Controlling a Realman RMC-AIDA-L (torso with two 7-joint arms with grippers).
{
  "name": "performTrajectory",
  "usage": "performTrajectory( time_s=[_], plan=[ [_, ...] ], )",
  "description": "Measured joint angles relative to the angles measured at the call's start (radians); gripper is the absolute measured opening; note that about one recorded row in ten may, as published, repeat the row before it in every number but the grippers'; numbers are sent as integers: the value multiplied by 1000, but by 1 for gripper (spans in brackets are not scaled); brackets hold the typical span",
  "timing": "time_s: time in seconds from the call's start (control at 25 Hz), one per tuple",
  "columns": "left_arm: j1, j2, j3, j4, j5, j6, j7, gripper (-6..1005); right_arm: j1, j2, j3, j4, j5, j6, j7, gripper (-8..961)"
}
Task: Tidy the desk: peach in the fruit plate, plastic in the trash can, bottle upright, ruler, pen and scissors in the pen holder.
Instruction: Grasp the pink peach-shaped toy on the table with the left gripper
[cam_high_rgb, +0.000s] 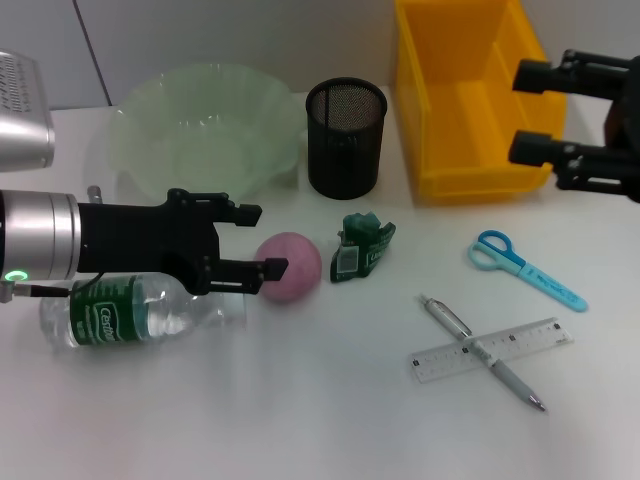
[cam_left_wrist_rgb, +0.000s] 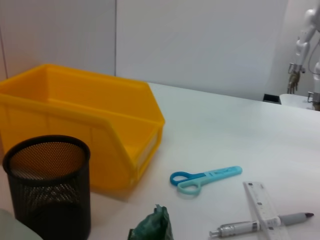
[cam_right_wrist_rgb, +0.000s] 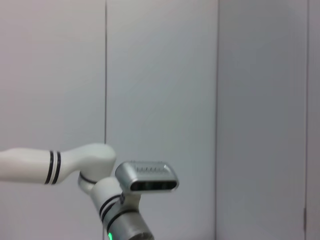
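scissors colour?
Scissors: blue handles, one loop darker, one paler. Clearest in the head view.

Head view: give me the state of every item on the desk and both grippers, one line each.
bottle: lying on its side
peach: on the desk, outside the fruit plate
plastic wrapper: crumpled on the desk
pen holder: upright, empty
pen: lying under the ruler
scissors: closed, flat on the desk
left gripper: open beside the peach
right gripper: open, raised by the yellow bin
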Motion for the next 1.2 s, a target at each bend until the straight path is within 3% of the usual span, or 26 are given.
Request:
performTrajectory(
  time_s=[0.16,0.48,1.2],
  plan=[
    [-10,-4,15,-1,-6,-15,-3,745,-16,-3,0,3,35,0,-1,698],
    [-31,-7,149,-3,-17,-98,-53,740,-13,-8,-10,3,15,2,3,698],
    [-47,-8,263,-15,-33,-275,-67,728,4,-14,-24,3,-38,13,10,699]
  ],
)
